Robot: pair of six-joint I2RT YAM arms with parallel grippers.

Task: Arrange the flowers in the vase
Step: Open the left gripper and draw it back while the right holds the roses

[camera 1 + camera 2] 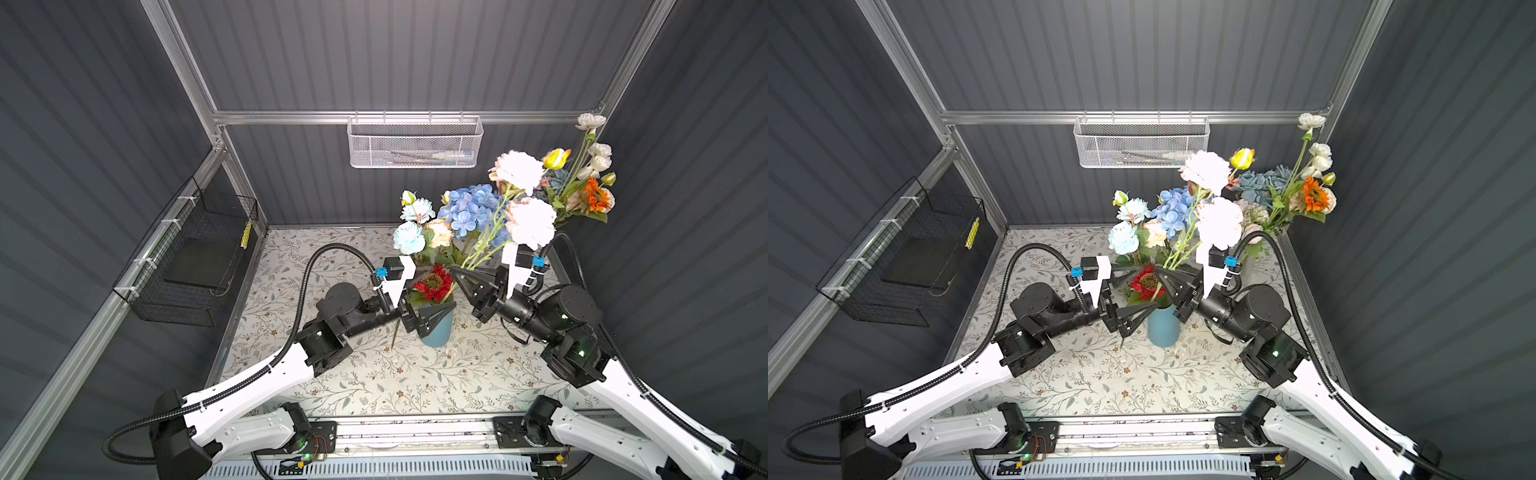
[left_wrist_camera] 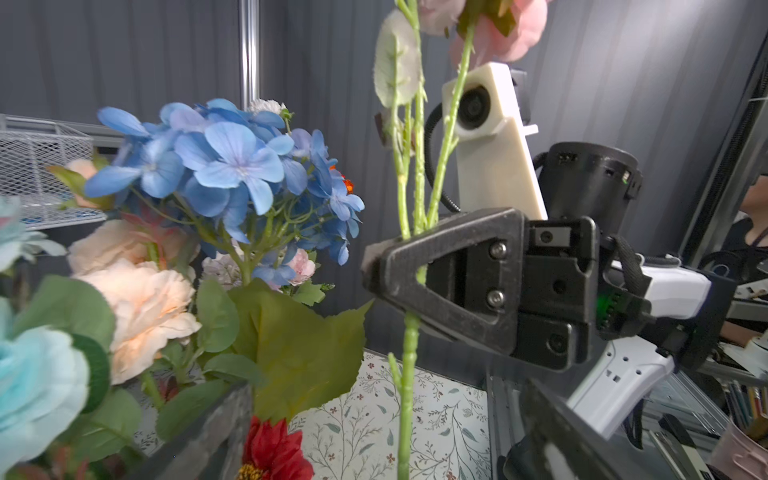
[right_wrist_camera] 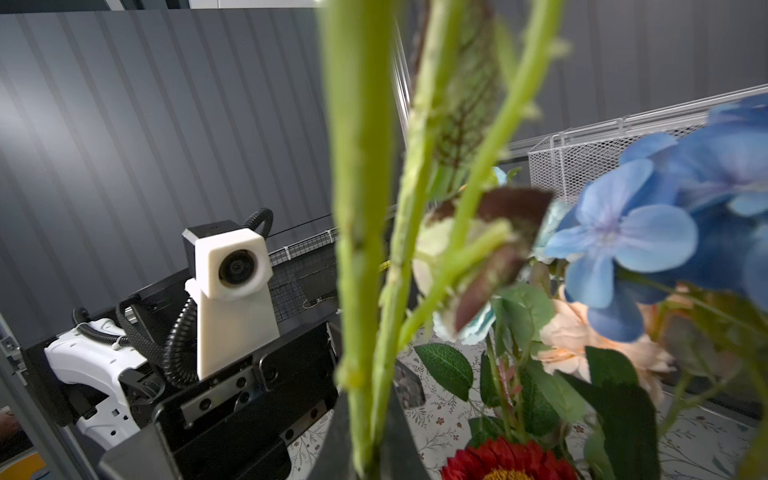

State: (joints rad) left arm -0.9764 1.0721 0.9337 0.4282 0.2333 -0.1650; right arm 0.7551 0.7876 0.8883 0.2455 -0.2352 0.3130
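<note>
Your right fingers (image 2: pixel 469 226) are closed on the green stems of the pink spray (image 1: pixel 532 222). Its two big pale blossoms lean up and back over the right arm. Your left fingers (image 1: pixel 435 316) stand wide apart and hold nothing, one on either side of the red blossom (image 1: pixel 432 284), just above the blue vase (image 1: pixel 436 334). The vase stands near the middle of the table (image 1: pixel 332 374) and already holds the blue hydrangea (image 1: pixel 471 208) with pale blue and peach blossoms (image 1: pixel 440 232). These crowd right against the held stems. In both top views the red blossom and your left fingers hide the vase mouth, so you cannot tell there whether the spray's lower end is inside. A thin stem (image 1: pixel 394 337) slants down to the table just left of the vase, outside it. A second bunch (image 1: pixel 590 195), orange and white, stands in the back right corner behind your right arm. A white mesh basket (image 1: pixel 413 143) hangs on the back rail and a black wire basket (image 1: pixel 195 257) on the left wall. Only the left wrist view shows the clamp itself, with the stem running on below the fingers. The right wrist view gives you blurred green stems across its middle and the left wrist camera (image 3: pixel 232 266) behind them. The yellow tag (image 1: pixel 247 235) on the black basket is too small to read.
</note>
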